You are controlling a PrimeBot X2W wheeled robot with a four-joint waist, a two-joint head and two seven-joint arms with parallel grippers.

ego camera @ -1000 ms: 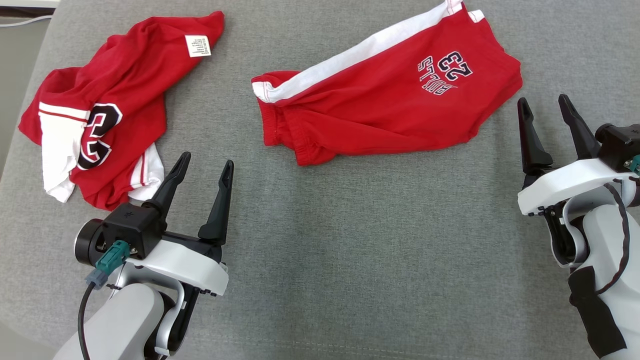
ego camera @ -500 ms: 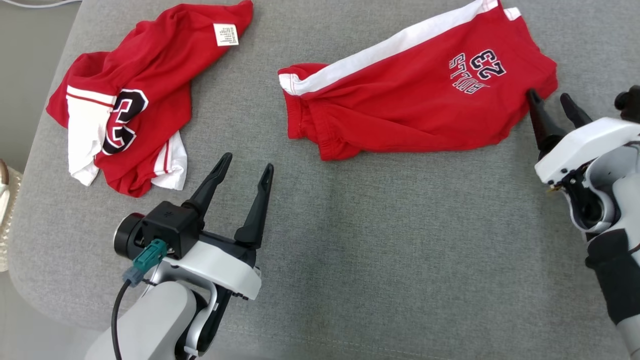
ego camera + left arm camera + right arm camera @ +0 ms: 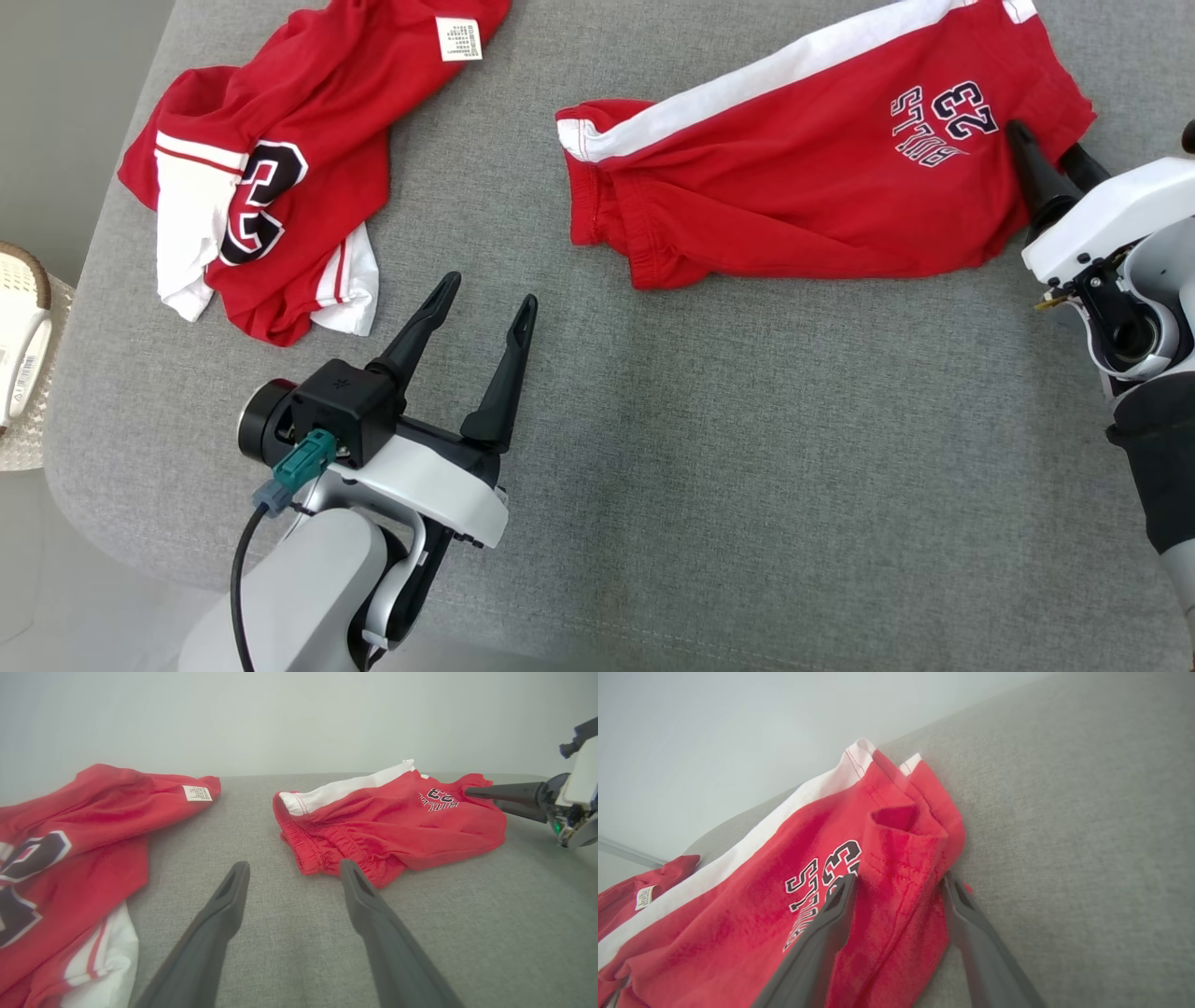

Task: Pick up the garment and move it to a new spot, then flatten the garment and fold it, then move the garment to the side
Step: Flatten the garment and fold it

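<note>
My right gripper (image 3: 1040, 136) stands at the hem end of the red shorts (image 3: 803, 187) with its fingers spread. 1 finger lies over the cloth beside the shorts' 23 print (image 3: 943, 121). The other is at the shorts' outer edge, low against the grey cushion (image 3: 747, 420). A fold of hem sits between them, not yet pinched.

The shorts lie rumpled on the cushion. Their long axis runs from this hem end to the waistband end, which faces my left gripper (image 3: 491, 287). That gripper hovers with fingers wide apart and nothing between them, well short of the shorts. So the right arm is plainly the nearer, and I judge the pick-up turns on closing across that hem.

A red jersey (image 3: 271, 177) lies well apart from the shorts, beyond their waistband end.

From my right wrist, the gripper (image 3: 899, 879) straddles 2 or more stacked hem layers, which the head view flattens into 1 sheet. From my left wrist, the gathered elastic waistband (image 3: 327, 849) shows. The right gripper's fingers also appear there, coming in nearly level with the cushion.
</note>
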